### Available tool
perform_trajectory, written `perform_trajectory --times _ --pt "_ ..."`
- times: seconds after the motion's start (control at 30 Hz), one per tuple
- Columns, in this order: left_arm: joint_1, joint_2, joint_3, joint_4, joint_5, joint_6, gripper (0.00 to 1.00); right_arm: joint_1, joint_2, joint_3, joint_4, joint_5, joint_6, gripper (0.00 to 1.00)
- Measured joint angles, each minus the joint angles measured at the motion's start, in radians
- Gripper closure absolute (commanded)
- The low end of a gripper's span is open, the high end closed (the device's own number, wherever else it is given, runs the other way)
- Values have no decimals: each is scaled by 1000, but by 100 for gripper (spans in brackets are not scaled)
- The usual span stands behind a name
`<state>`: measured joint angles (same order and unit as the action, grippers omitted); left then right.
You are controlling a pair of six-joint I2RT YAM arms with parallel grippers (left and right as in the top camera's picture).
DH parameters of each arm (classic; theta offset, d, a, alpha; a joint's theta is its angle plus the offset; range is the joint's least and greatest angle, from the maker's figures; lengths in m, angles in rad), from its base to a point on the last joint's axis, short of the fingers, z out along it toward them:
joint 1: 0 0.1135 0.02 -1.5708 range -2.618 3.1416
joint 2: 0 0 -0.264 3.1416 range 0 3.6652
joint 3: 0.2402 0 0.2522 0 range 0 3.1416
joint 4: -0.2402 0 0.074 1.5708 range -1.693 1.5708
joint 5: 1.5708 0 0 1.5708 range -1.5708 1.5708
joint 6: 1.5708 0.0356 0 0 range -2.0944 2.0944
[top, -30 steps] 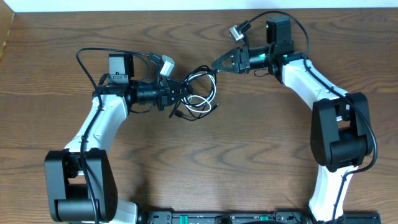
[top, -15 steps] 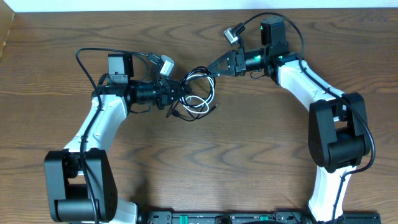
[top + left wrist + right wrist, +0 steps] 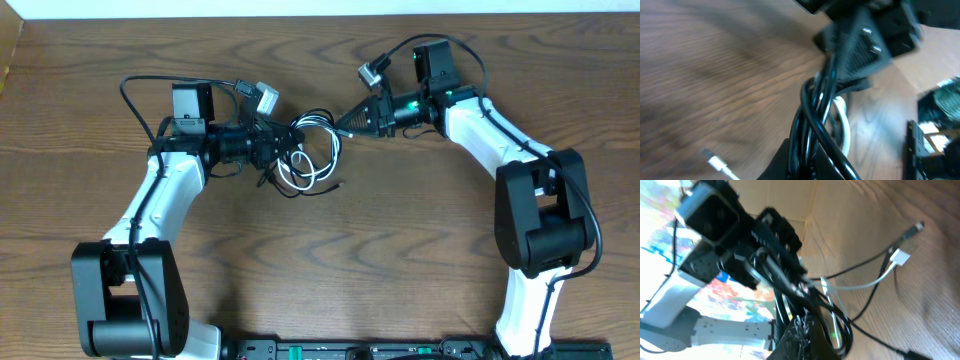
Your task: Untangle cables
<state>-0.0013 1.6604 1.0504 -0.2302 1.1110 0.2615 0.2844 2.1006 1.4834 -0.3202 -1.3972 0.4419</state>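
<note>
The cables hang as one tangle (image 3: 315, 152) above the middle of the table, between my two grippers. The black cable (image 3: 812, 112) runs in several strands up out of my left gripper (image 3: 807, 167), which is shut on it. A loop of the white cable (image 3: 842, 125) sits behind the black strands, and its white plug (image 3: 715, 161) hangs above the wood. My right gripper (image 3: 805, 335) is shut on the white cable at the tangle's right end. In the right wrist view a white plug (image 3: 900, 257) and a black plug (image 3: 918, 227) hang free above the table. From overhead, the left gripper (image 3: 281, 148) and right gripper (image 3: 343, 122) are close together.
The wooden table (image 3: 400, 250) runs under both arms. Thick black wires (image 3: 150, 85) loop above the left arm, and similar ones (image 3: 470, 45) above the right. A pale strip (image 3: 200, 8) borders the table's far edge.
My right gripper has moved slightly down, still holding its end. The cable loops have bunched closer to the left gripper, which has barely moved.
</note>
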Motion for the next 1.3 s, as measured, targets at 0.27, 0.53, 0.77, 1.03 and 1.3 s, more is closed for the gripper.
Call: perform_trajectory --times 0.27,0.53,0.77,1.03,1.3 --pt "-32 0 0 4 -188 -77 92 56 0 0 -29 40 -103 99" --pt "-128 0 0 66 -169 -97 93 18 0 -1 -30 188 -124 99" --pt "-138 0 0 55 -37 -103 92 -70 0 -1 -27 208 -125 99" --pt "-140 0 0 47 -9 -105 93 -82 0 -1 -21 171 -125 99" --pt "-140 0 0 17 -22 -103 93 -98 0 -1 -7 40 -125 99"
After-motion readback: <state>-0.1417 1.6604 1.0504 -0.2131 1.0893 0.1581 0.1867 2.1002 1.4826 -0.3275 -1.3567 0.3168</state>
